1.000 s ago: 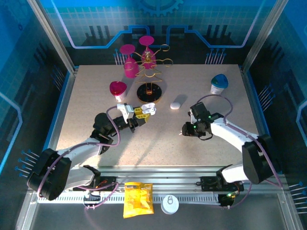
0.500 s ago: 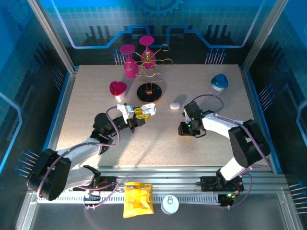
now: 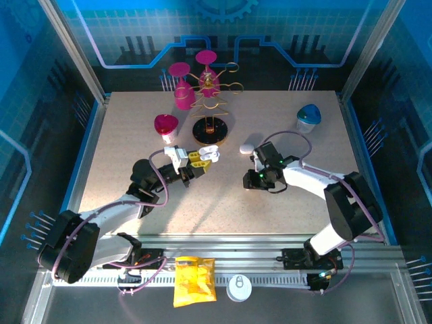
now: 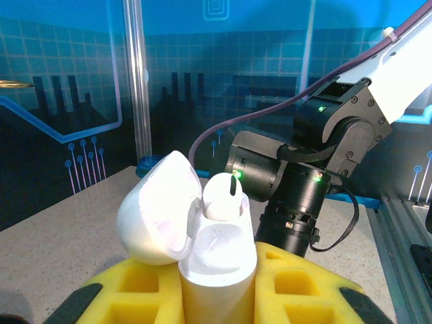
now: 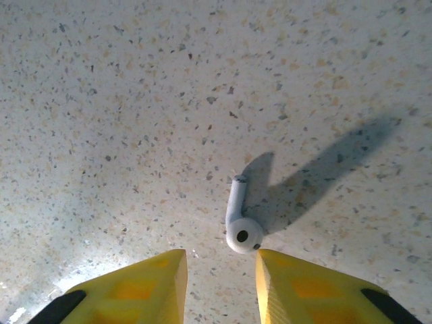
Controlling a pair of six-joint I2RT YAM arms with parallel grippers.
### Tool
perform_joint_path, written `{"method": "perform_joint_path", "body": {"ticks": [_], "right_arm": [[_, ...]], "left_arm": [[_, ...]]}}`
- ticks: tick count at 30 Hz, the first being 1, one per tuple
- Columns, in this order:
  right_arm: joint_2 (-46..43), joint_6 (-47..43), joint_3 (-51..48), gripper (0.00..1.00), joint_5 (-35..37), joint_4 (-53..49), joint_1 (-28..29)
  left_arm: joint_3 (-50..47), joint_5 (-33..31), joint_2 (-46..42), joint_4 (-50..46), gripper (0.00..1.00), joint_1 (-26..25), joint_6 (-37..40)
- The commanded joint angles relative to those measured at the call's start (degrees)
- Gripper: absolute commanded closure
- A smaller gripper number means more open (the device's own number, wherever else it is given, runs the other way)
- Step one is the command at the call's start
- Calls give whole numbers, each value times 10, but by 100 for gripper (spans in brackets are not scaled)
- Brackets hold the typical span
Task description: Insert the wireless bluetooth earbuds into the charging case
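Observation:
My left gripper (image 3: 200,160) is shut on a white charging case (image 4: 216,263) and holds it upright. The case's lid (image 4: 158,209) is swung open to the left. One white earbud (image 4: 221,196) sits in the far slot, and the near slot is empty. The case (image 3: 208,154) lies at mid-table in the top view. My right gripper (image 3: 251,179) points down at the table, open. A second white earbud (image 5: 239,219) lies flat on the speckled tabletop just beyond the gap between its yellow fingers (image 5: 145,283), stem pointing away. Nothing touches it.
A closed white pebble-like case (image 3: 248,147) lies just behind the right arm. A wire rack (image 3: 210,101) with pink cups stands at the back. A pink cup (image 3: 165,125) sits to its left and a blue cup (image 3: 309,116) at back right. The right arm's wrist (image 4: 304,182) is to the right of the held case.
My right gripper has slid left across the table toward the middle and now hovers over the loose earbud. The left arm and the case have not moved.

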Motion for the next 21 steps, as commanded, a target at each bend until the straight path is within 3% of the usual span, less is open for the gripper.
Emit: {"method": "perform_joint_path", "body": {"ticks": [1, 14, 21], "right_arm": [[2, -16, 13, 68, 26, -22, 0], [74, -16, 54, 77, -3, 0, 0], [71, -13, 47, 86, 0, -10, -1]], "left_arm": [[-4, 12, -9, 13, 81, 6, 1], [-9, 11, -8, 19, 81, 7, -4], [-9, 10, -7, 19, 81, 6, -3]]}}
